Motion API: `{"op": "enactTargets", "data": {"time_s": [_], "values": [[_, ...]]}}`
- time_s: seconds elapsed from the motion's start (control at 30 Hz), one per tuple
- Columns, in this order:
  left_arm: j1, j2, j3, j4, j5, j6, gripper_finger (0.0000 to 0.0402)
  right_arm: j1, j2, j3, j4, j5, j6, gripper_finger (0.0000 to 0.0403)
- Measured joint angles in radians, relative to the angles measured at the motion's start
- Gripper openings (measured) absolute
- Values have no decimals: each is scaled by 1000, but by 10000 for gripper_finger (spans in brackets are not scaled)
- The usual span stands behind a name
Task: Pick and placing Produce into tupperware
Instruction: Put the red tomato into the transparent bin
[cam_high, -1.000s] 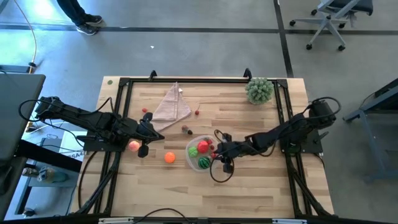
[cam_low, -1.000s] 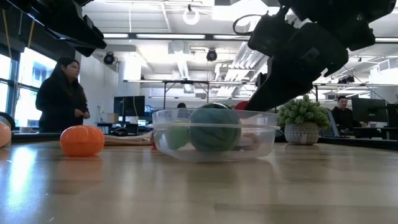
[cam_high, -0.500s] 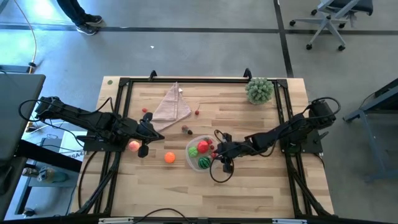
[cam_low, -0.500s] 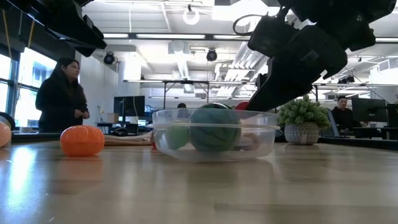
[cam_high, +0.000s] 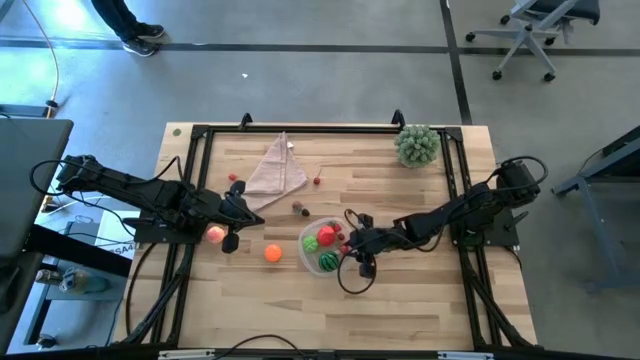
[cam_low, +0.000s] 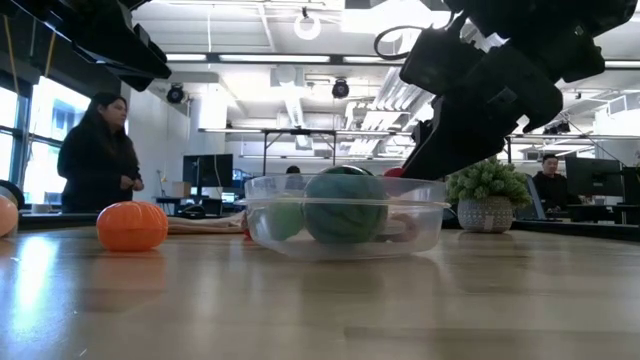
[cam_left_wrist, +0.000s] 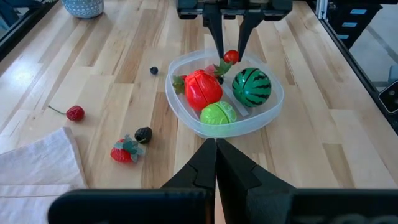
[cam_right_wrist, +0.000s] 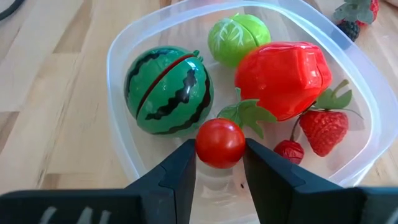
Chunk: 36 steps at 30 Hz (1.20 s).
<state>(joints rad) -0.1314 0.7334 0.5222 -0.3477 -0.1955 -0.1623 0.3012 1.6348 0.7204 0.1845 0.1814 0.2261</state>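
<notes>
The clear tupperware (cam_high: 304, 240) sits mid-table and holds a red apple (cam_right_wrist: 280, 74), a green ball (cam_right_wrist: 239, 37), a striped melon (cam_right_wrist: 168, 87), a strawberry (cam_right_wrist: 323, 130) and a small cherry (cam_right_wrist: 288, 151). My right gripper (cam_right_wrist: 219, 148) is over the tub's right side, part open around a small red tomato (cam_right_wrist: 220, 138). My left gripper (cam_left_wrist: 216, 146) is shut and hangs above the table left of the tub, near the pink peach (cam_high: 215, 235). The orange (cam_high: 273, 253) rests on the wood between peach and tub. My right gripper has the small red tomato's round body (cam_right_wrist: 211, 144) between its two fingers, one on each side. The fingers (cam_left_wrist: 219, 37) slant down from the table's right side. The tomato is lifted clear, at about rim height just inside the tub wall (cam_low: 420, 225), its green leaf (cam_right_wrist: 249, 115) pointing into the tub.
A strawberry (cam_left_wrist: 124, 151), a blackberry (cam_left_wrist: 143, 134), a cherry (cam_left_wrist: 75, 112) and a blueberry (cam_left_wrist: 153, 70) lie on the wood beyond the tub. The folded pink cloth (cam_high: 275, 170) and the potted plant (cam_high: 417, 145) sit toward the far edge. A person (cam_low: 95, 150) stands beyond the table.
</notes>
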Motion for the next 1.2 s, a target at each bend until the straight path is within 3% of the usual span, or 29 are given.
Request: {"op": "enactTargets", "data": {"time_s": [0.3, 1.2], "values": [[0, 0, 0, 0, 0, 0, 1, -15, 0, 0, -17, -42, -21, 124], [0, 0, 0, 0, 0, 0, 1, -21, 0, 2, -39, -40, -70, 125]]}}
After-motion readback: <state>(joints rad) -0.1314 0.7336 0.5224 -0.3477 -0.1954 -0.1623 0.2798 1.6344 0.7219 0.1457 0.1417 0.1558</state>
